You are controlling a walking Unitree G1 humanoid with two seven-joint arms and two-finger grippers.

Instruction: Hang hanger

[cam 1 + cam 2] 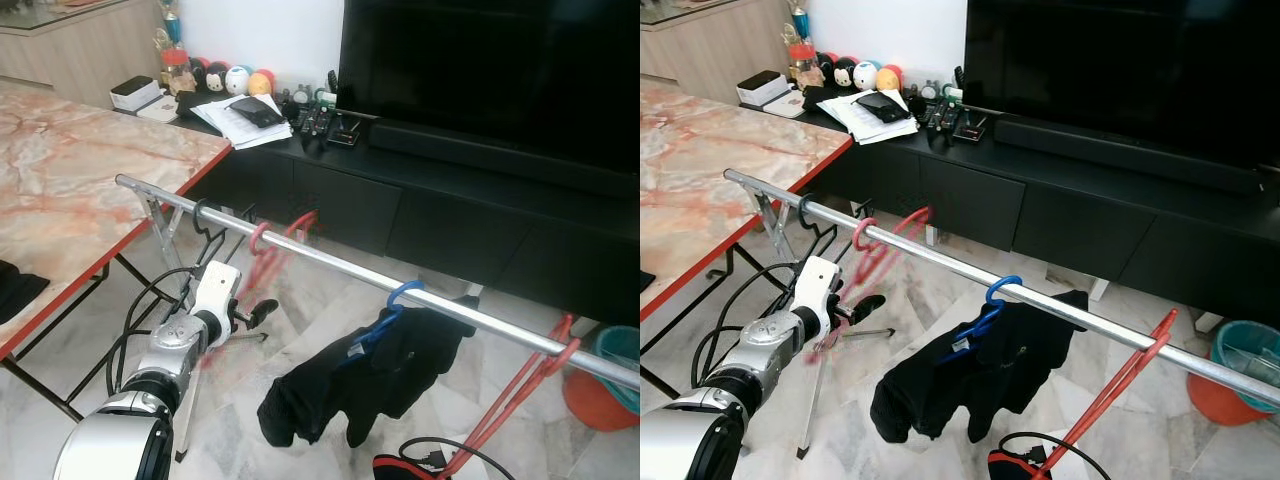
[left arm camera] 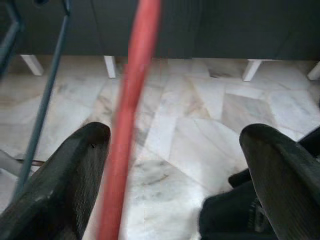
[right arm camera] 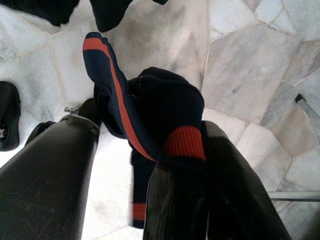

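Observation:
A silver rail (image 1: 350, 270) slants from the marble table towards the lower right. A pink-red hanger (image 1: 265, 250) hangs on it by its hook, beside a black hanger's hook (image 1: 205, 215). My left gripper (image 1: 255, 312) is open just below the rail, and the pink-red hanger's bar (image 2: 130, 100) runs between its fingers, close to one fingertip (image 2: 92, 142). Further along, a blue hanger (image 1: 400, 295) carries a black garment (image 1: 370, 380), and a red hanger (image 1: 530, 385) hangs near the far end. My right gripper (image 3: 150, 125) points at the floor, shut on a navy garment (image 3: 165, 105) with orange stripes.
The marble table (image 1: 80, 170) with a red edge stands on the left. A black TV cabinet (image 1: 400, 200) lies behind the rail. An orange bucket (image 1: 600, 395) sits at the right. Black cables (image 1: 135, 320) loop along my left arm.

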